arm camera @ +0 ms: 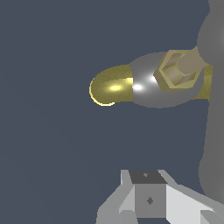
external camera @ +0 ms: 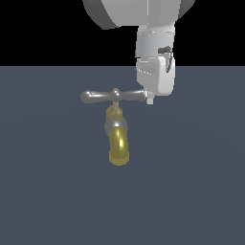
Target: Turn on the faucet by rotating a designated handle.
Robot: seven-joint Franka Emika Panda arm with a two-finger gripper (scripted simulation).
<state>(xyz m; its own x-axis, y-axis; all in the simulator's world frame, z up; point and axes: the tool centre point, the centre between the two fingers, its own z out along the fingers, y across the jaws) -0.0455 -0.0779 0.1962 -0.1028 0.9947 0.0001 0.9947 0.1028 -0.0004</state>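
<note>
Right now I have the pincer point(external camera: 150, 99) down at one end of the handle point(external camera: 103, 96), the end toward the exterior view's right. From that camera the white hand body covers the tip of the crossbar, and only a small finger tip pokes out below it, so I cannot tell whether the fingers are spread or closed, nor whether they actually touch the bar.

The faucet point(external camera: 116, 134) stands on the dark grey-blue counter point(external camera: 48, 191), roughly in the middle of the exterior view. Its crossbar lies level, with the rounded bulb of the far end free on the exterior view's left and a small silver-grey knob point(external camera: 115, 91) at the centre. Below the knob runs the brass stem, then the silver-grey collar point(external camera: 115, 125), then the gold spout point(external camera: 118, 148) curving toward the camera.

On the wrist camera I look down the faucet: a brass hexagonal nut point(arm camera: 176, 72) on the shiny collar, the gold spout point(arm camera: 110, 86) pointing away from it, and the grey handle point(arm camera: 214, 109) as a blurred bar along the picture's edge. Part of the pincer's pale body point(arm camera: 146, 199) shows too, but not its fingertips.
</note>
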